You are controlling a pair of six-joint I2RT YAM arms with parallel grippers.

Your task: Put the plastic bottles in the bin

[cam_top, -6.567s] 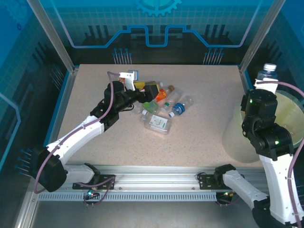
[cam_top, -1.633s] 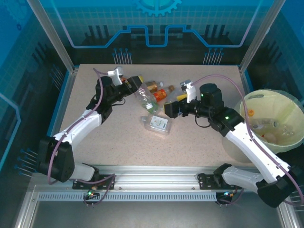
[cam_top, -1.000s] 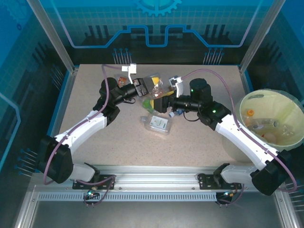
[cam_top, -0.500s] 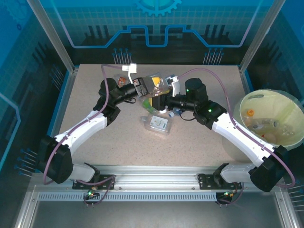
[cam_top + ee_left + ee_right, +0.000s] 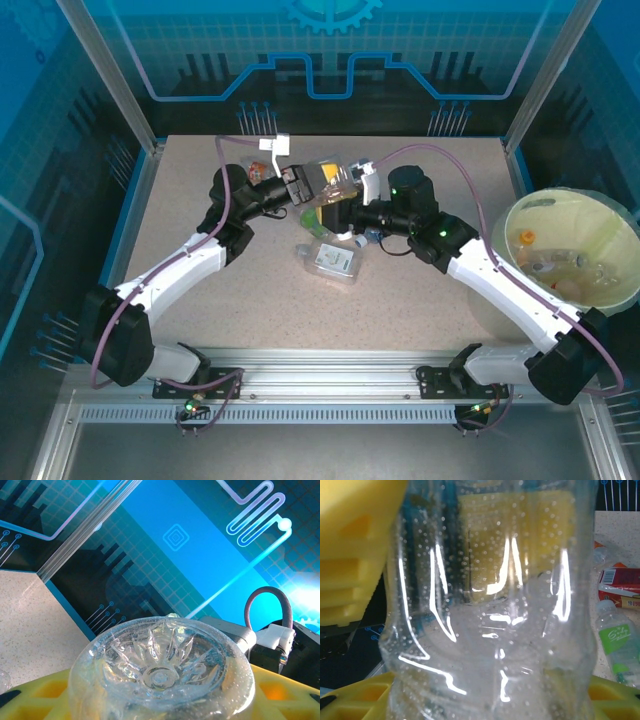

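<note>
From above, the left gripper (image 5: 303, 186) grasps a clear bottle (image 5: 335, 180) well left of the bin (image 5: 512, 222), the right gripper (image 5: 347, 207) meeting it. At the left wrist its base sits between yellow pads (image 5: 30, 702); letting go early would drop it short of the bin. At the right wrist pads (image 5: 355, 555) flank the bottle, clenched on it, and the thin wall could slip.
</note>
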